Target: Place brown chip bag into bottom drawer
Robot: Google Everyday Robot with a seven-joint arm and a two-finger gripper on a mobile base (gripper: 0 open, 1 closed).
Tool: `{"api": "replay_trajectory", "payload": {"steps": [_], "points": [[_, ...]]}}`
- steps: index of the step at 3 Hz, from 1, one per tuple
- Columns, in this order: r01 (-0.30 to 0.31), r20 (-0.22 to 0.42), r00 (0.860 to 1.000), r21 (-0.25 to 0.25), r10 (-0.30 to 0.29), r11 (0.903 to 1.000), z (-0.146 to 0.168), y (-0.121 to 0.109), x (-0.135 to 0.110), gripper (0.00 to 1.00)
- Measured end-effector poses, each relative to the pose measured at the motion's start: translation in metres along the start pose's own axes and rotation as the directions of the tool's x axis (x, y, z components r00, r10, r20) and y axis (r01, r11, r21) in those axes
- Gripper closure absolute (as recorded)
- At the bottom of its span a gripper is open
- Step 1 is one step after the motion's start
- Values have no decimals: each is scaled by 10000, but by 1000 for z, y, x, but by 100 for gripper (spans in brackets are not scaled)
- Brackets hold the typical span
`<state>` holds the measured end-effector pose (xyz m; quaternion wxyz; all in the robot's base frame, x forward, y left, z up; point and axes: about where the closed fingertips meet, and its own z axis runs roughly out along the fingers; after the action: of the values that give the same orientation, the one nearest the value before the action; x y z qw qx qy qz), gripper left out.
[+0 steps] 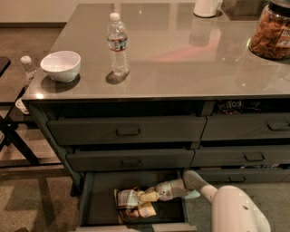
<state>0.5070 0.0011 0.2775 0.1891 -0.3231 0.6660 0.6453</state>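
The bottom drawer (97,206) of the left column is pulled open. The brown chip bag (129,205), crinkled tan and dark brown, lies on its flat floor near the middle. My gripper (146,203) reaches in from the right, down inside the drawer. Its pale fingers (148,196) lie over the bag's right end. My white arm (226,201) runs from the lower right corner to the drawer.
On the counter stand a water bottle (118,44), a white bowl (61,65), a clear jar of brown snacks (273,31) and a white container (206,7). Two handled drawers (128,132) sit shut above the open one. A dark stand (11,136) is at the left.
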Motion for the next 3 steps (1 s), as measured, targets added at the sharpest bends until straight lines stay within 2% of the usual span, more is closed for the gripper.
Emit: {"api": "replay_trajectory", "payload": {"steps": [1,3], "points": [[158,222,9996,595,-172,9981,-23,-27,-6,91],[287,237,9993,670,-303,9973,-25,-27,-14,45]]}}
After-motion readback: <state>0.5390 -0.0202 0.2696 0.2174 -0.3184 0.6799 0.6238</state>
